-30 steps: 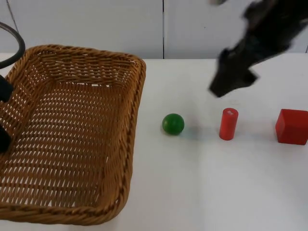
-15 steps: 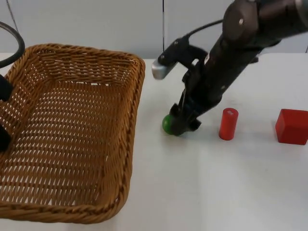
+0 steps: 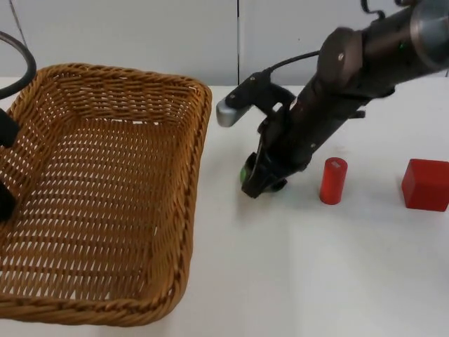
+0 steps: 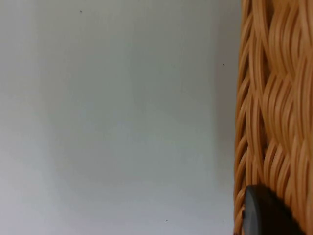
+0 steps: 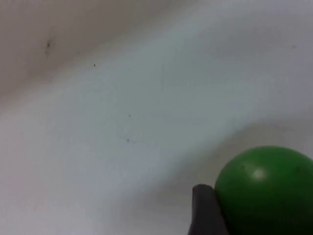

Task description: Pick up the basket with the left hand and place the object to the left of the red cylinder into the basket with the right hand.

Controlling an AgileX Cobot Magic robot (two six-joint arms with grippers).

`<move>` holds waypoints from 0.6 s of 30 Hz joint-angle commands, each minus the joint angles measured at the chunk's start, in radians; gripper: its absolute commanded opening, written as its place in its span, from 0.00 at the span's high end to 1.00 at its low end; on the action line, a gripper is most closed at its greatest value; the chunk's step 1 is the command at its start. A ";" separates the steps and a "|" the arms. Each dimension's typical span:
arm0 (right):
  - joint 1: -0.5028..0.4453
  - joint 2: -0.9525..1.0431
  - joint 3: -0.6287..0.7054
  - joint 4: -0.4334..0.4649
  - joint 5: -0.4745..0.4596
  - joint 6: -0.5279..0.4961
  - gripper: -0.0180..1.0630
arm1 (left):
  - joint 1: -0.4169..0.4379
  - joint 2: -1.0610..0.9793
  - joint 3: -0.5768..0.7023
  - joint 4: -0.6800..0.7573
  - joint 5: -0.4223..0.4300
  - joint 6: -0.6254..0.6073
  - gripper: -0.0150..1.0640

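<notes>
Green ball (image 3: pixel 246 170), the object left of the red cylinder (image 3: pixel 333 180), sits on the white desk (image 3: pixel 316 267) between the wicker basket (image 3: pixel 105 189) and the cylinder, mostly hidden in the top view beneath the right tool (image 3: pixel 261 184). The right wrist view shows the ball (image 5: pixel 266 191) pressed against one black fingertip (image 5: pixel 205 208), which suggests the fingers straddle it for a grasp; whether they have closed cannot be told. The right arm slants down from the upper right, a line that keeps it clear of the cylinder and the red cube (image 3: pixel 426 184) further right. At the basket's left side the left tool (image 3: pixel 5 168) sits on the rim, and its wrist view has a dark fingertip (image 4: pixel 266 215) against the woven wall (image 4: pixel 274 112), apparently gripping it so the basket is ready to receive the ball. Half a second ago the right tool was already beside the ball with more green showing; it has since settled lower over it. A second ago the arm was high above the cylinder. Basket, cylinder and cube have not shifted.
</notes>
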 commanded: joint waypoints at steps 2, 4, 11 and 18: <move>-0.029 -0.110 -0.004 -0.001 0.096 0.015 0.98 | 0.003 -0.010 0.001 -0.033 0.000 0.002 0.99; -0.039 -0.143 -0.004 -0.004 0.136 0.035 0.98 | 0.003 -0.010 0.001 -0.033 0.000 0.002 0.99; -0.082 -0.381 -0.004 -0.181 0.319 0.289 0.99 | 0.003 -0.010 0.001 -0.067 0.000 0.002 0.99; -0.082 -0.523 -0.004 -0.269 0.434 0.466 0.99 | 0.003 -0.010 0.001 -0.072 0.002 0.004 0.99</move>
